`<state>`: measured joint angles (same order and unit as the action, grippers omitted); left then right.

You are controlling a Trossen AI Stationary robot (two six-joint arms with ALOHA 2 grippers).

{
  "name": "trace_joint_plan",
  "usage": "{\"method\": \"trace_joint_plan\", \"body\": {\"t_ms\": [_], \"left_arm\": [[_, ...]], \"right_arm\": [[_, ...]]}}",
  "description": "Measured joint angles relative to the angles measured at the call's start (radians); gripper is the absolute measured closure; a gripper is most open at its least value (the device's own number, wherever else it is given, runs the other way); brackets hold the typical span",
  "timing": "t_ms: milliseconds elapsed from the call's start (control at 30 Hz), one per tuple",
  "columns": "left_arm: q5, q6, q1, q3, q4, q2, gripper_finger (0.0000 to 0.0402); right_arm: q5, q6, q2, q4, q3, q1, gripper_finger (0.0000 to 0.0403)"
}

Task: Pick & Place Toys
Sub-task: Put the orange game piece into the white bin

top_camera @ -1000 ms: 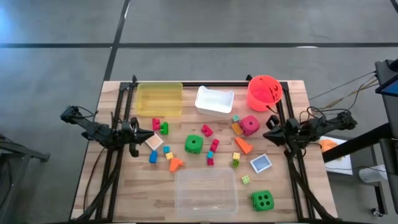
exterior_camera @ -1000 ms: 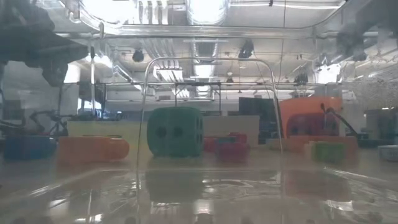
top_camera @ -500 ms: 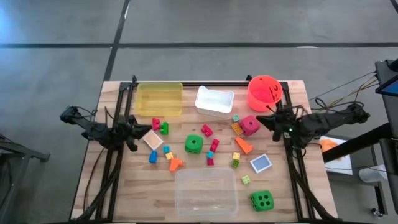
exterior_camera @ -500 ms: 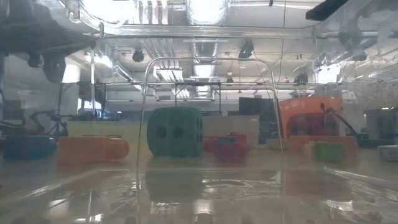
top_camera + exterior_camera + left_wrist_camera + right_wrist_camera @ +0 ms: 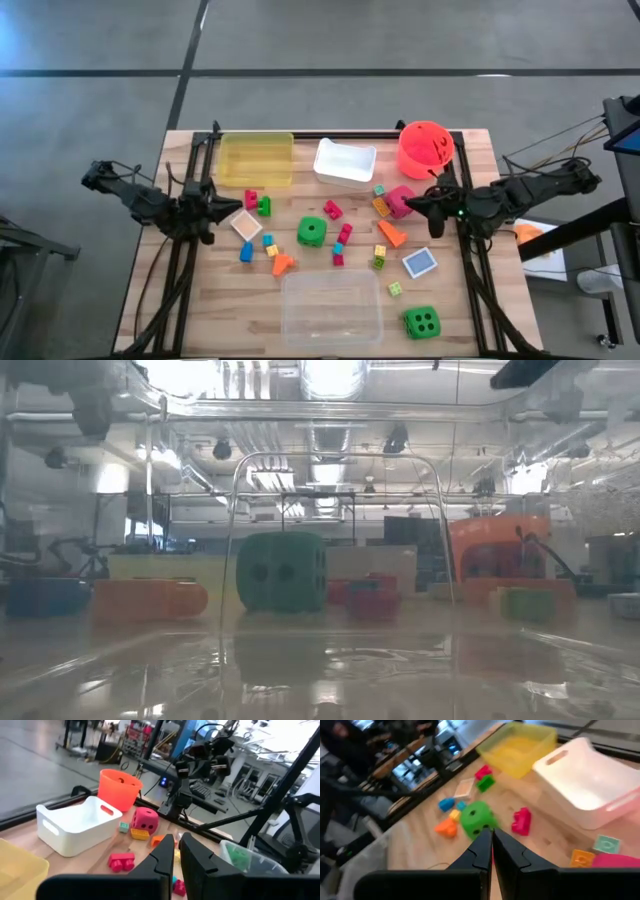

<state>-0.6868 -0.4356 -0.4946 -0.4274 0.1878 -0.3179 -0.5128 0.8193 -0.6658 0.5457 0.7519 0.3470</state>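
Three tubs line the wooden table (image 5: 200, 300): a clear tub (image 5: 331, 309) at the near edge, a yellow tub (image 5: 256, 158) and a white tub (image 5: 345, 161) along the far edge, with an orange bucket (image 5: 425, 148) far right. Between them lie the toys: a green die (image 5: 312, 231) at centre, another green die (image 5: 421, 322) near right, a pink die (image 5: 401, 200), a blue tile (image 5: 420, 262), a beige tile (image 5: 246, 226) and scattered small blocks (image 5: 338, 243). The left gripper (image 5: 227, 209), closed and empty, hangs just beside the beige tile. The right gripper (image 5: 413, 201), closed and empty, hangs beside the pink die.

overhead, table-level, two wrist views — shared green die (image 5: 311, 232)
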Motion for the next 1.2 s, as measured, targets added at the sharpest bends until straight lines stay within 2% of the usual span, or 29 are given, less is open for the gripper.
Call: {"method": "trace_joint_plan", "body": {"t_ms": [200,367,567,733,933,1200], "left_arm": [[0.000,-0.020,0.013,-0.103,0.023,-0.114,0.0373],[0.000,-0.121,0.017,-0.124,0.015,-0.156,0.0373],[-0.009,-0.237,0.020,-0.124,-0.020,-0.158,0.0373],[-0.016,-0.253,0.020,-0.124,-0.081,-0.158,0.0373],[-0.068,-0.311,0.032,-0.124,-0.151,-0.176,0.0373],[-0.073,-0.306,0.052,-0.124,-0.163,-0.177,0.0373]], "right_arm": [[0.025,0.056,-0.024,-0.002,0.020,0.000,0.0390],[0.036,0.070,-0.024,0.013,0.020,0.000,0.0390],[0.036,0.258,-0.034,0.022,0.018,-0.001,0.0390],[0.027,0.168,-0.042,0.043,0.018,-0.001,0.0390],[0.068,0.249,-0.051,0.081,0.018,-0.001,0.0390],[0.095,0.243,-0.115,0.103,0.017,-0.003,0.0390]]}}
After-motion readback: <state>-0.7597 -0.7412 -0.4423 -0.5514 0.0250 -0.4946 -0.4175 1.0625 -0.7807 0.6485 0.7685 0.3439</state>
